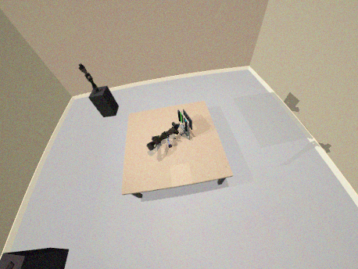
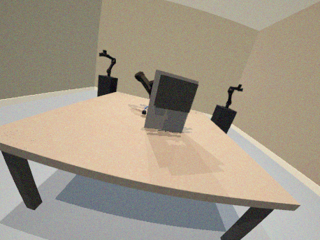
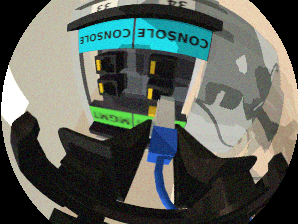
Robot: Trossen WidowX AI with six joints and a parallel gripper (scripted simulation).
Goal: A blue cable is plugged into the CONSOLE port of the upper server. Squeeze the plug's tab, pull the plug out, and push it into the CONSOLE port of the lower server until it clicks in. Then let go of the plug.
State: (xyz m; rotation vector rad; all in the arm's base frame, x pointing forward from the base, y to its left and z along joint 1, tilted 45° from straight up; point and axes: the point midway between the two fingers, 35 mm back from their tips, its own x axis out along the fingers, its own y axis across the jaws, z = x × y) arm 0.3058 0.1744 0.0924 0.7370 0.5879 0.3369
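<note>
The blue plug (image 3: 163, 141) is between the fingers of my gripper (image 3: 164, 129) (image 1: 179, 127), which is shut on it. Its clear tip points at a port panel and overlaps the right part of the green MGMT label and the nearest port; no part of the tip is seen inside a port. The panel has black ports (image 3: 162, 66) with yellow marks, under cyan CONSOLE labels (image 3: 172, 39) that appear upside down. I cannot tell which server this is. The servers (image 1: 187, 119) (image 2: 176, 92) stand upright on the table; in the exterior view they hide my gripper.
The blue cable (image 3: 160, 180) runs back from the plug. A small dark piece (image 1: 170, 145) (image 2: 144, 112) lies by the cable on the wooden table (image 1: 148, 176) (image 2: 87, 146). A solid grey panel (image 3: 227, 102) with shadows of the gripper and cable is right of the ports. Other arms stand on black pedestals (image 1: 103, 102) (image 2: 223, 118).
</note>
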